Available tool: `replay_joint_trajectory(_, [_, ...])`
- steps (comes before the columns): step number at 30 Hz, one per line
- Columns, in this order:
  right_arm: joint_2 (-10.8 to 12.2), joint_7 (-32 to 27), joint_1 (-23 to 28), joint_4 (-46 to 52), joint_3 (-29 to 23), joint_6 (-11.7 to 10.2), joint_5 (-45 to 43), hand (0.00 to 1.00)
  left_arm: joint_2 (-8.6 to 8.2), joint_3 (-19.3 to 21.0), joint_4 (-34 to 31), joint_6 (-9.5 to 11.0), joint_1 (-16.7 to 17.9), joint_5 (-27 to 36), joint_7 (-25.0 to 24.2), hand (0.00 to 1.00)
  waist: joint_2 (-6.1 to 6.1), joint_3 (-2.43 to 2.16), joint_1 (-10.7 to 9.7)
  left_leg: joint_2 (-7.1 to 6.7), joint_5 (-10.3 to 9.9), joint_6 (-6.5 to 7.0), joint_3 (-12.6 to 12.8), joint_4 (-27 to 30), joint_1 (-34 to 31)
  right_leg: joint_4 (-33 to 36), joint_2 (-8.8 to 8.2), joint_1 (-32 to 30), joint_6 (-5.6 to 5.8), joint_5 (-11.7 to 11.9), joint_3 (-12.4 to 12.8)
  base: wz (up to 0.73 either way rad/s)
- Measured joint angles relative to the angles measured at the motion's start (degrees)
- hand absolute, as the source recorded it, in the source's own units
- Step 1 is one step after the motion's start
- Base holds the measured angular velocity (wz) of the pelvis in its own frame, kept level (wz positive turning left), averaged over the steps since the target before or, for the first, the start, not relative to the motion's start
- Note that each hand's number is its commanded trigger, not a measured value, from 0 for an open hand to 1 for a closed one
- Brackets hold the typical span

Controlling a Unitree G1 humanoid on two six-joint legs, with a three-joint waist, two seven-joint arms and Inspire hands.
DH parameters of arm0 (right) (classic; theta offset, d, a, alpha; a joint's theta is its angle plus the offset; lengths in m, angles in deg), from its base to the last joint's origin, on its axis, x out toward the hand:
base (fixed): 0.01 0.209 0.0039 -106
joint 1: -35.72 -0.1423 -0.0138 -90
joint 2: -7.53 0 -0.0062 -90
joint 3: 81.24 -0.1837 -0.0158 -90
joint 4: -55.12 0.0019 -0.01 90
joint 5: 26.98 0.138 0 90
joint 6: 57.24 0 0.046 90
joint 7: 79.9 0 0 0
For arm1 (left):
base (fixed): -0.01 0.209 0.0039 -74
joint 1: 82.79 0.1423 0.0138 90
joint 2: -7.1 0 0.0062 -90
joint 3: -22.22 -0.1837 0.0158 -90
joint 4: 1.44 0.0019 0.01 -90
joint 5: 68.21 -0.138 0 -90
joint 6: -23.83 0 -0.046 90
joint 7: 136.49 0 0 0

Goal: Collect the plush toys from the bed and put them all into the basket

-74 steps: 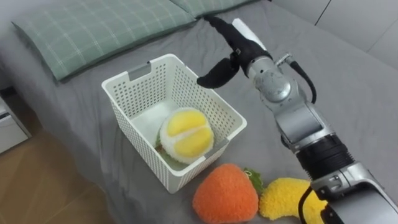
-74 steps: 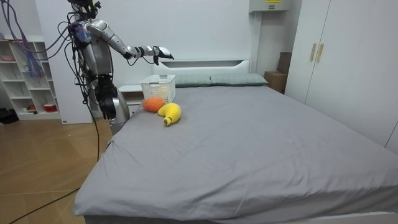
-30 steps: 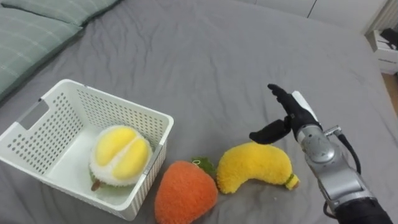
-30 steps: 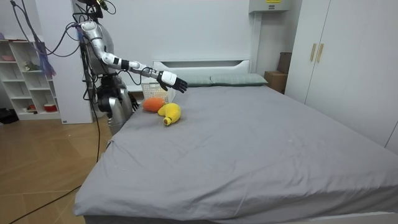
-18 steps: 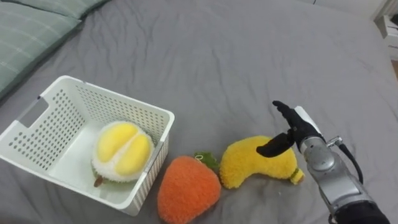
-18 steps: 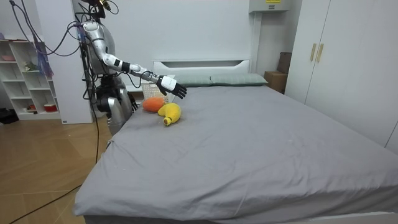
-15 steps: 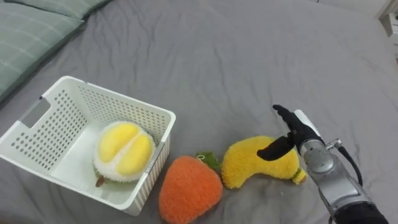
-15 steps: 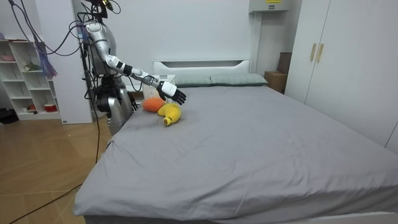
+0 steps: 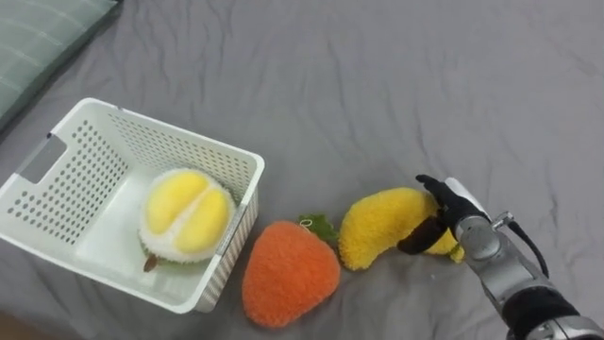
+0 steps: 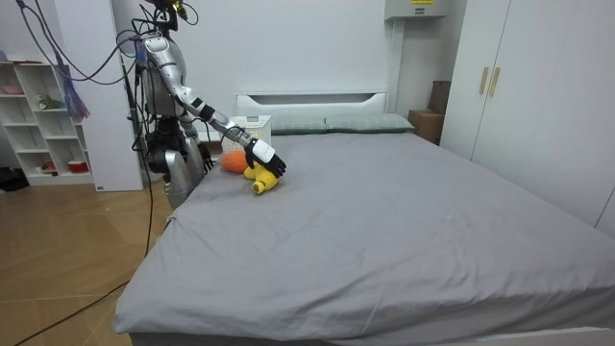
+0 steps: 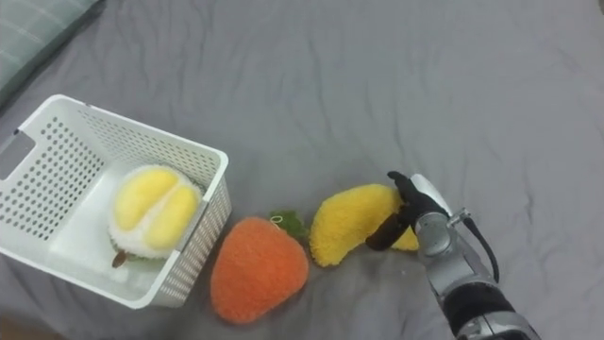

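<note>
A white lattice basket (image 9: pixel 179 135) stands on the grey bed and holds a yellow-and-white durian plush (image 9: pixel 186 210). Right of the basket lies an orange strawberry plush (image 9: pixel 291 285) with a green leaf top. A yellow banana plush (image 9: pixel 382 225) lies just beyond it. My right hand (image 9: pixel 451 215) rests at the banana's right end, open, with the fingers over its far side and the thumb on its near side. In the room view I stand at the bed's head corner, leaning over, with the right hand (image 10: pixel 264 159) down on the banana plush (image 10: pixel 261 179).
A green checked pillow (image 9: pixel 38 33) lies at the upper left by the basket. Wide grey sheet (image 9: pixel 377 85) stretches behind and right of the toys. In the room view a white shelf unit (image 10: pixel 43 125) stands beside me and a wardrobe (image 10: pixel 538 96) at the far side.
My right arm swung from above the basket over to the banana and came down; the hand now touches the banana's end. The head camera tipped down toward the toys.
</note>
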Motion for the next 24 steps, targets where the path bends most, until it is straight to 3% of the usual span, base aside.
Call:
replay_joint_trajectory(10, [-0.22,-1.29,-0.84,-2.50,0.01,-1.29,-4.43,0.00,-0.06,0.05,0.53,1.35,-0.51,-0.08,-0.27,0.00,-0.02,-0.01,0.66,-0.01,0.00,0.00,0.01,0.02,-1.29,-0.01,-0.01,-1.63,0.00,0.00,0.01,-0.02])
replay_joint_trajectory(12, [-0.23,-1.82,-1.48,-4.35,0.03,-1.61,-4.54,0.14,-0.06,-0.04,1.03,1.54,-0.59,-0.04,-0.26,0.00,0.04,0.00,0.92,0.00,0.00,0.00,0.01,0.03,-1.24,-0.05,-0.01,-1.61,0.00,0.00,0.04,0.00])
replay_joint_trajectory(14, [-0.23,-2.22,-1.90,-5.61,0.12,-1.60,-4.54,0.52,0.01,-1.06,1.08,1.57,-0.63,0.05,-0.26,0.00,0.18,-0.03,1.25,0.00,0.00,0.00,0.02,0.04,-1.25,-0.04,-0.04,-1.62,0.00,0.00,0.02,0.00])
replay_joint_trajectory(16, [-0.24,-2.50,-2.01,-5.74,0.11,-1.59,-4.61,0.68,0.01,-1.84,1.15,1.71,-0.72,0.65,-0.30,0.00,0.29,-0.03,1.55,0.00,0.00,0.00,0.06,0.04,-1.34,-0.04,-0.05,-1.70,0.00,0.00,-0.02,0.00])
replay_joint_trajectory(18, [-0.26,-2.68,-2.48,-5.74,0.06,-1.61,-5.81,1.00,0.01,-1.88,2.41,2.22,-1.05,0.88,-0.90,0.00,0.37,-0.02,1.66,0.02,0.01,0.00,0.06,0.06,-1.46,0.04,-0.04,-1.81,0.00,0.00,-0.09,0.00])
replay_joint_trajectory(24, [-0.34,-4.18,-2.76,-7.94,0.05,-2.48,-6.32,1.00,-0.02,-2.06,4.78,2.46,-2.00,1.26,-2.19,0.00,0.91,0.01,1.90,0.02,0.01,0.00,-0.01,0.43,-1.75,0.15,-0.09,-1.84,-0.03,0.02,-0.41,0.01])
